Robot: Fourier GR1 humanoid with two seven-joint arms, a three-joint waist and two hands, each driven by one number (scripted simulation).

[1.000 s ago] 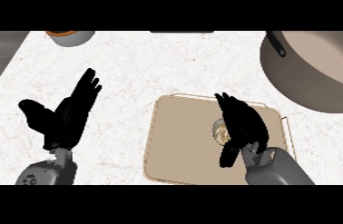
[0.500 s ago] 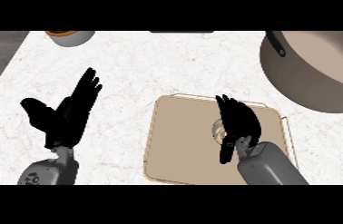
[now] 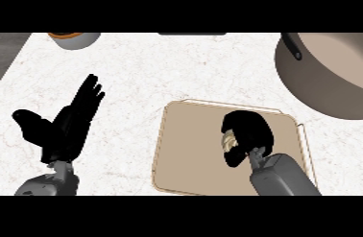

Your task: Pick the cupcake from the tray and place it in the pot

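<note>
The cupcake (image 3: 228, 141) is on the tray (image 3: 184, 154), near its middle, and only a pale bit of it shows under the right hand (image 3: 248, 133). This hand has its fingers curled round the cupcake, so I judge the grasp as made, but the lift is not yet done. The pot (image 3: 322, 70) stands far right, well apart. The left hand (image 3: 64, 128) rests open at the left.
</note>
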